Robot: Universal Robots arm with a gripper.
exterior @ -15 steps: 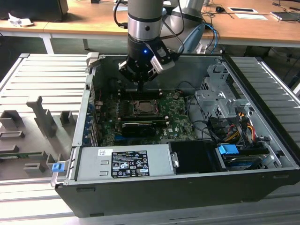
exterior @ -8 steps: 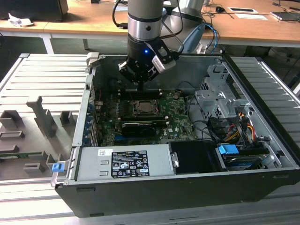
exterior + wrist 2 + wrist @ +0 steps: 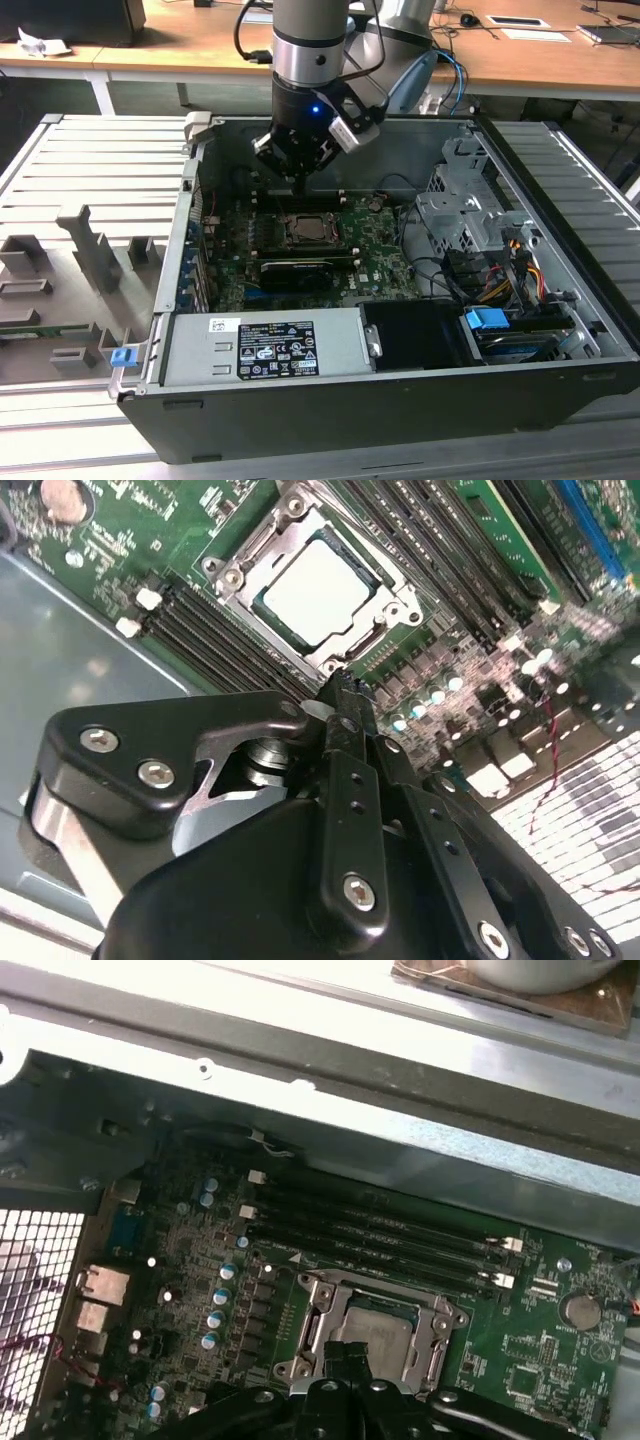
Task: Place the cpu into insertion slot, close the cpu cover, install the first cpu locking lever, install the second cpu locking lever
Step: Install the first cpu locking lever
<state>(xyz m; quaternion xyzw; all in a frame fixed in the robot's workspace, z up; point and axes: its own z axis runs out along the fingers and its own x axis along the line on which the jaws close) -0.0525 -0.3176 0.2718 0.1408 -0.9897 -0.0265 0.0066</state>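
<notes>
The fingers point(image 3: 340, 695) are pressed together with nothing between them, a single dark tip in the second wrist view, hanging just beyond one edge of the socket. The first wrist view shows the same closed tip point(image 3: 345, 1355) over the near rim of the socket frame. In the exterior view the gripper point(image 3: 298, 172) hangs inside the open computer case point(image 3: 560, 300), above the green board point(image 3: 375, 250) and slightly past the socket toward the case's back wall.

Right beside the fingertips sits the cpu point(image 3: 318, 588), its pale silver face lying flat and square inside the insertion slot point(image 3: 262, 542). So the first step looks done. The cpu cover point(image 3: 395, 580) appears to lie down around the chip as a thin metal frame, its cut-out showing the chip's face, so it reads as closed too.

Whether either locking lever is latched cannot be told; the thin rods along the socket's sides are not clear enough. Judging by the fingers' place at the socket's edge, the work stands at the lever stage.

Farther from the fingers lie long dark memory slots point(image 3: 215, 640), and a silver power supply box point(image 3: 265, 345) at the case's near side.
</notes>
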